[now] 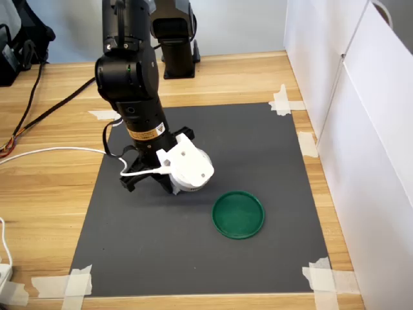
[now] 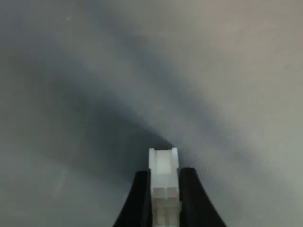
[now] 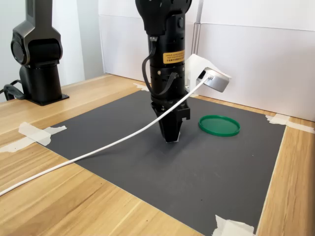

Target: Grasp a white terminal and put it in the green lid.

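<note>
Two black fingers [image 2: 191, 198] of the end effector [image 2: 164, 198] are pinching a ribbed white terminal [image 2: 164, 177] above matte grey mat [image 1: 258, 148]; round green lid [image 1: 239, 214] is lying nearby.

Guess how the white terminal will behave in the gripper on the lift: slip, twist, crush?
The white terminal looks like rigid moulded plastic, so crushing seems unlikely. It is tiny, probably very light. The gripper pinches its flat sides in the wrist view, so twisting seems unlikely, though smooth plastic might slip. The green lid sits apart.

One white terminal [image 2: 164, 177], one green lid [image 1: 239, 214], one hand [image 3: 171, 139].
</note>
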Robot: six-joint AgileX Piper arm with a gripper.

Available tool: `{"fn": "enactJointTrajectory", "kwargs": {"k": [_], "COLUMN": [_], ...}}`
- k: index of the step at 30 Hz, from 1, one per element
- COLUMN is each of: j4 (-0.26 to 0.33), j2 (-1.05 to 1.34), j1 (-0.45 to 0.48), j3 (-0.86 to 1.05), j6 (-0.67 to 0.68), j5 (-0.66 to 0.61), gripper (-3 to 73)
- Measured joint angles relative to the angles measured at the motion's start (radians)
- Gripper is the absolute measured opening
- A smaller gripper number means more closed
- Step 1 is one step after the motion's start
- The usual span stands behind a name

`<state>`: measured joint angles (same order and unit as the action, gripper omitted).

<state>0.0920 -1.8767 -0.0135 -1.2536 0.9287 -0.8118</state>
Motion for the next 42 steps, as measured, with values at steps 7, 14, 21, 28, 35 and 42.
{"fn": "enactJointTrajectory", "kwargs": {"k": [7,14,21,28,35,42], "j4": [-0.002,-0.004,-0.043,-0.125,-0.129,-0.136], "j2": [0.045,0.061,-0.014,-0.100,-0.124,-0.139], "j1": [-0.052,-0.218,-0.305,-0.311,-0.311,-0.311], "j3": [-0.116,-0.280,-0.294,-0.294,-0.294,-0.294], "j6": [-0.036,-0.137,-0.225,-0.301,-0.302,-0.302], "j5": [-0.107,-0.169,-0.163,-0.089,-0.087,-0.085], "gripper": [8.7,8.7,8.7,8.7,9.2,31.6]}}
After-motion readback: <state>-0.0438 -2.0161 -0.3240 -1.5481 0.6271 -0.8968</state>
